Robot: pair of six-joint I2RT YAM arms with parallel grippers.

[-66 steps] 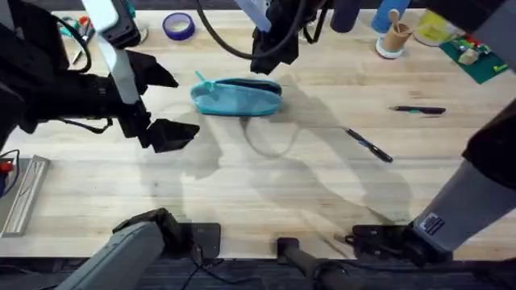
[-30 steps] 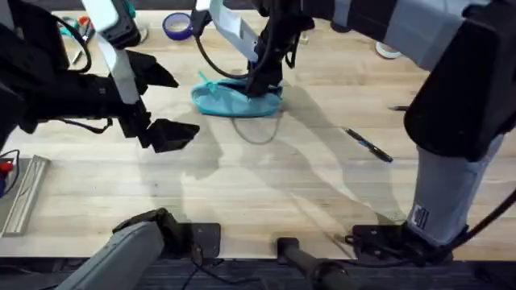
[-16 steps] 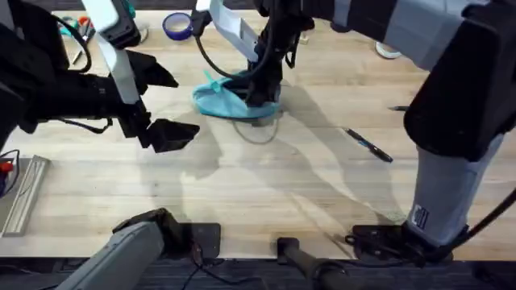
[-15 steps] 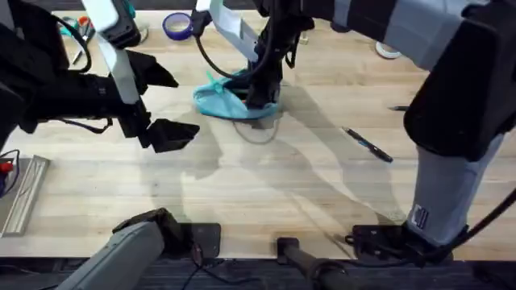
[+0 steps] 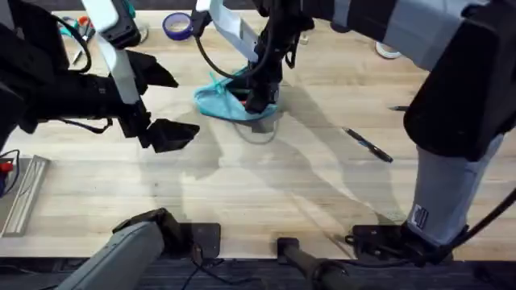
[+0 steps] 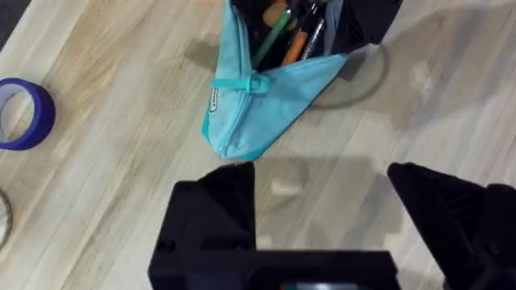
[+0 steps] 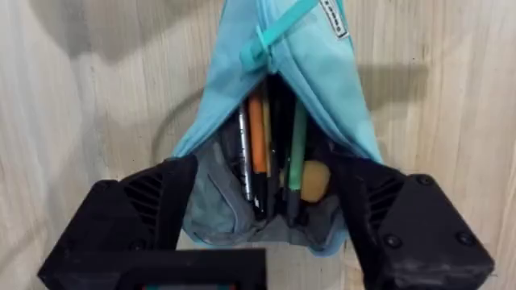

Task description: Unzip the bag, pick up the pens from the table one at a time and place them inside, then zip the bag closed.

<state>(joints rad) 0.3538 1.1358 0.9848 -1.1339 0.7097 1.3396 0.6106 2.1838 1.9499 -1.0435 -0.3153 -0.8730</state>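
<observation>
**Spreading the pouch mouth**

Right gripper (image 7: 266,225), fingers apart and astride the open end of the bag (image 7: 310,76), has come down over the last two seconds from above the pouch into its mouth, nudging it slightly askew. Pens lie inside (image 7: 270,153). Left gripper (image 6: 322,221) hovers open beside the bag's zipped end. Two pens lie well apart on the table (image 5: 258,193), so loading is judged unfinished.
</observation>
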